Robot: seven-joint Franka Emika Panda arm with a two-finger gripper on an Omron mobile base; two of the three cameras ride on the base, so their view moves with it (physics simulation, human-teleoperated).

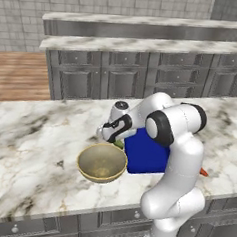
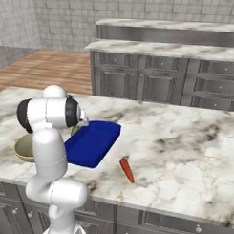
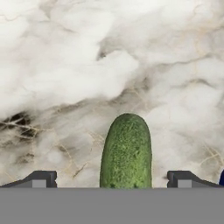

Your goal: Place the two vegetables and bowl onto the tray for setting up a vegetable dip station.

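Hand view is showing the fingers standing wide apart, with the cucumber lying on the marble desk between them, untouched. It is resting between the bowl and tray.

You have a marble counter in front of you — white with grey and brown veining. Behind it runs a row of dark grey cabinets under a second marble top, then wood floor and a tiled wall.
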